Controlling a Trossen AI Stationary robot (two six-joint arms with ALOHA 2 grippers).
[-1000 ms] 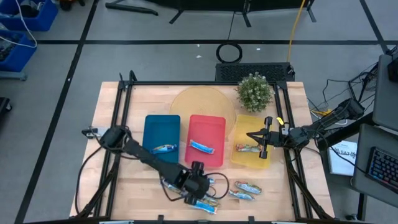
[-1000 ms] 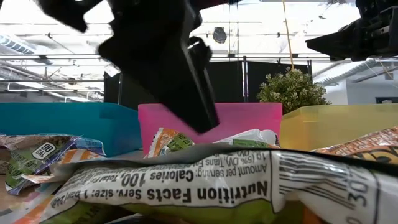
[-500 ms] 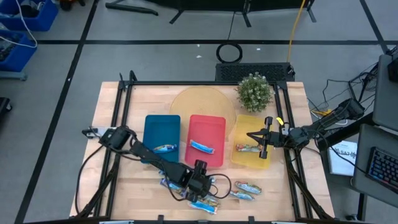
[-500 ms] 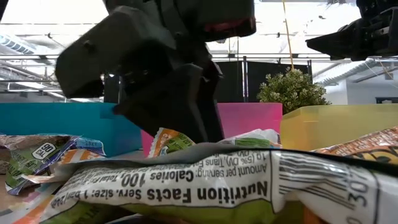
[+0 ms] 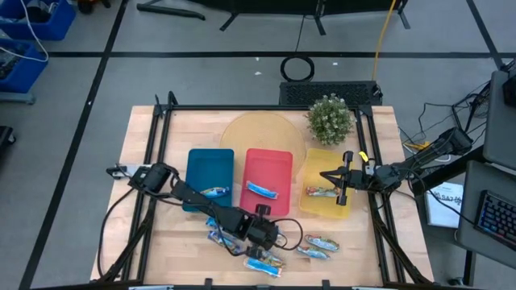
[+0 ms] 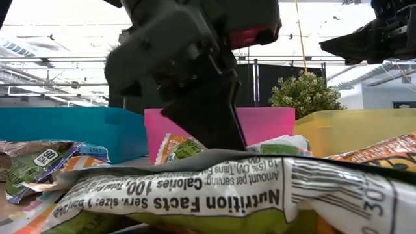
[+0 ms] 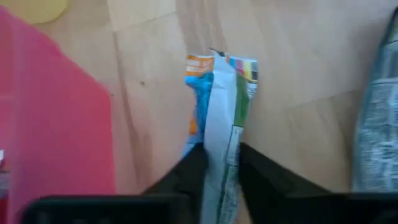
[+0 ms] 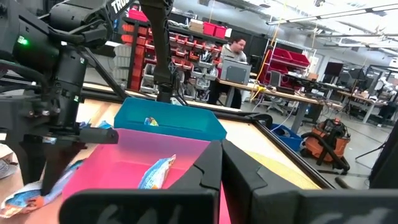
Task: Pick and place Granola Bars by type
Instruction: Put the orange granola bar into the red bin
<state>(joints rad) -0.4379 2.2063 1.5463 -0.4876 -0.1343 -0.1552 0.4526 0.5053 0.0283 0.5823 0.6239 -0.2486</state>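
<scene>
Several foil-wrapped granola bars lie loose on the wood near the table's near edge (image 5: 262,266), (image 5: 318,242), (image 5: 216,237). One bar lies in each of the blue tray (image 5: 210,165), the red tray (image 5: 268,165) and the yellow tray (image 5: 326,211). My left gripper (image 5: 270,235) is low over the loose bars, in front of the red tray, and shut on a white, green and orange bar (image 7: 221,93). My right gripper (image 5: 340,188) hangs shut above the yellow tray's right part and holds nothing. My left gripper pinches the bar between its two fingers (image 7: 186,177), which stand on either side of the wrapper's near part (image 7: 217,140). The bar stands on edge and runs forward along the fingers toward its free end (image 7: 224,62). Whether it is lifted off the wood, I cannot tell.
A round pale mat (image 5: 262,133) and a potted plant (image 5: 330,118) sit at the table's far side. A black frame rail (image 5: 161,161) runs along each side. In the low view a bar printed with nutrition facts (image 6: 195,188) lies close to the camera.
My left gripper has come down among the loose bars. In the low view the white end of the bar under it has shifted a little to the right.
</scene>
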